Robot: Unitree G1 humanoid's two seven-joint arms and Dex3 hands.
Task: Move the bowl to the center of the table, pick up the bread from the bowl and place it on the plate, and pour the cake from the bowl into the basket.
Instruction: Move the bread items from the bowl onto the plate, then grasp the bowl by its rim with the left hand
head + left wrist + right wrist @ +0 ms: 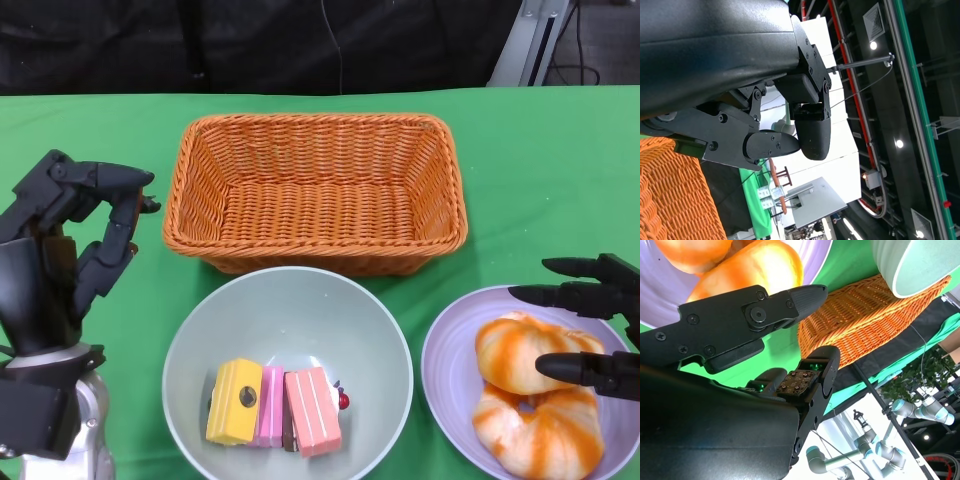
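A pale green bowl (290, 330) sits at the near middle of the green table, holding yellow and pink cake pieces (275, 405). To its right a lilac plate (455, 375) carries two orange-streaked bread rolls (530, 395). My right hand (590, 325) hovers over the plate's right side, fingers spread above the bread, holding nothing. The right wrist view shows its fingers (740, 325) just off the bread (760, 267). My left hand (75, 235) is raised at the left of the bowl, fingers closed and empty. The orange wicker basket (315, 190) stands behind the bowl.
The basket is empty and almost touches the bowl's far rim. The table's far edge meets a dark backdrop. Bare green cloth (540, 170) lies to the basket's right and left.
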